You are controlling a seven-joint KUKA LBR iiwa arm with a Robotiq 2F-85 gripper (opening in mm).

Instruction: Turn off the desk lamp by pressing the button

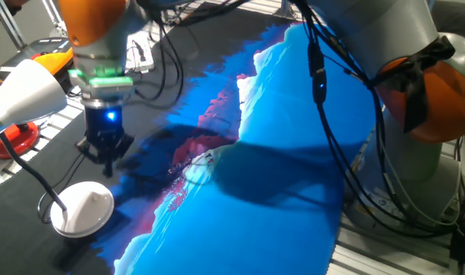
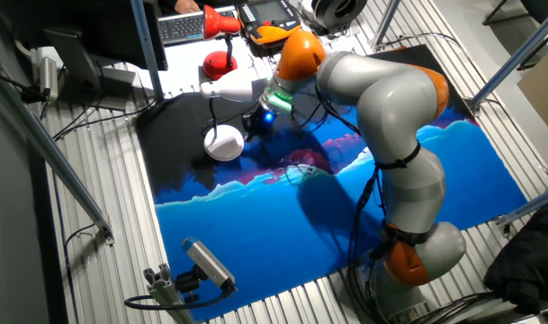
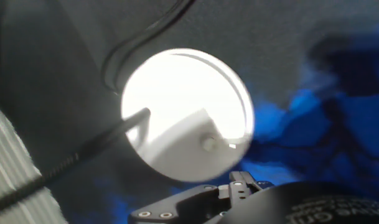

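Observation:
The desk lamp has a white cone shade [image 1: 24, 93], a thin black neck [image 1: 30, 172] and a round white dome base [image 1: 83, 208] standing on the black part of the mat. In the hand view the base [image 3: 177, 106] glows brightly and fills the middle, and the button [image 3: 208, 144] is a small greyish mark near its lower right edge. My gripper [image 1: 108, 168] points down and hangs above the mat, just behind and to the right of the base and not touching it. The other fixed view shows the gripper [image 2: 255, 126] right of the base [image 2: 225, 142]. No view shows the gap between the fingertips.
A red desk lamp [image 2: 221, 25] with a round red base [image 1: 14, 139] stands behind the white one. A blue and black mat [image 1: 293, 176] covers the table. Black cables [image 1: 324, 114] hang along my arm. A camera on a bracket [image 2: 206, 261] sits at the table's near edge.

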